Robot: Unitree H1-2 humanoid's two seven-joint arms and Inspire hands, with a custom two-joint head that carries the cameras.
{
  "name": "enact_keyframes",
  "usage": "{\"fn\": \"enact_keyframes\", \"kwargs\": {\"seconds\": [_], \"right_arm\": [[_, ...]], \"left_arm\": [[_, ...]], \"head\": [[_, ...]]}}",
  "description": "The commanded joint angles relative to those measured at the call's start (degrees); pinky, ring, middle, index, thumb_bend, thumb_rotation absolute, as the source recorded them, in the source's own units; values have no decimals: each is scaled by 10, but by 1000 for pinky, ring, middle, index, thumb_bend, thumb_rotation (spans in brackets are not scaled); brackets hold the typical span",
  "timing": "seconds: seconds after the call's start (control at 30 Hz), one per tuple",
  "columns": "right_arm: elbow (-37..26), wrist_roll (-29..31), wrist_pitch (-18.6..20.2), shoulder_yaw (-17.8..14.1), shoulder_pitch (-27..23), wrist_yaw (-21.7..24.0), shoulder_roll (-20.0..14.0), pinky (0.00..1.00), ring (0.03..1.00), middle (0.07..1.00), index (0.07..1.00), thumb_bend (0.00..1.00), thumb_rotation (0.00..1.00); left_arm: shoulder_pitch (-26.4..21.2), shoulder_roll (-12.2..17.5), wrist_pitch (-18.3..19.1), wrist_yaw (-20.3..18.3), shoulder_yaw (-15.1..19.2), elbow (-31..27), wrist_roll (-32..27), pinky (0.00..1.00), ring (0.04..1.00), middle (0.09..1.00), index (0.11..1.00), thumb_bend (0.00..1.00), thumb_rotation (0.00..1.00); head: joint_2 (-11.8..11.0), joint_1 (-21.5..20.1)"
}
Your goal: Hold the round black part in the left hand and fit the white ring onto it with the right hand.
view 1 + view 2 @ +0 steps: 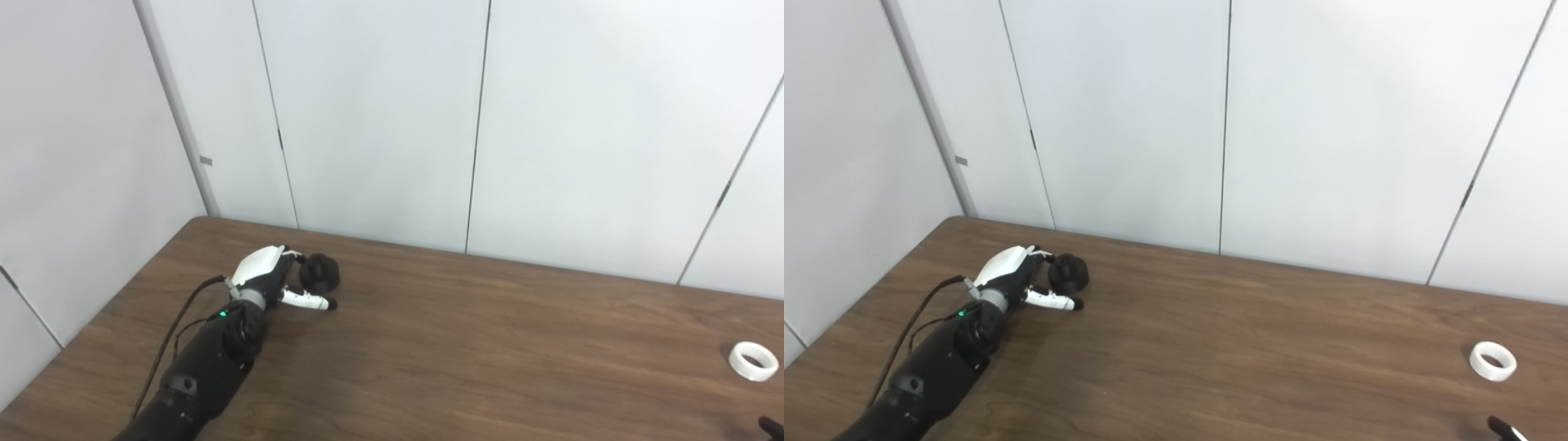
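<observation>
The round black part [320,273] rests on the brown table [465,343] left of centre. My left hand [272,278] lies just left of it, fingers apart: the upper fingers reach the part's far-left side and the thumb [309,301] stretches out below it, so the hand is open and half around the part. The white ring [753,361] lies flat on the table at the far right, alone. Of my right hand [1502,427] only a dark fingertip shows, at the bottom right corner a little nearer than the ring; its pose is hidden.
Pale wall panels [380,122] close off the table's back and left sides. A black cable [177,321] runs along my left forearm. Bare wood lies between the black part and the ring.
</observation>
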Motion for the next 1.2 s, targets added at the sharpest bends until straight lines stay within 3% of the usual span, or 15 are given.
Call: {"fn": "enact_keyframes", "kwargs": {"seconds": [0.0, 0.47, 0.7, 1.0, 1.17], "right_arm": [[-5, -6, 5, -7, 8, -1, -17, 976, 1000, 1000, 953, 902, 468], [-7, -2, 2, -7, 13, 4, -22, 998, 1000, 1000, 963, 900, 477], [-11, 3, 4, -8, 15, 5, -22, 1000, 1000, 1000, 965, 894, 472], [-12, 0, 4, -8, 15, 5, -23, 1000, 1000, 1000, 971, 899, 487], [-15, 3, 8, -8, 17, 5, -22, 1000, 1000, 1000, 972, 909, 492]], "left_arm": [[-1, 28, 11, -6, 1, 11, 8, 1000, 1000, 1000, 869, 1000, 148], [-3, 32, 20, -19, -10, 15, 17, 1000, 1000, 1000, 858, 953, 98], [-7, 34, -1, -5, -21, 31, 22, 1000, 1000, 1000, 798, 883, 77], [-3, 25, -55, 43, -14, 47, 10, 989, 985, 965, 675, 774, 40], [-8, 22, -58, 37, -20, 57, 9, 987, 980, 960, 649, 737, 44]], "head": [[0, 1], [4, 0], [5, 0], [5, -1], [7, -3]]}}
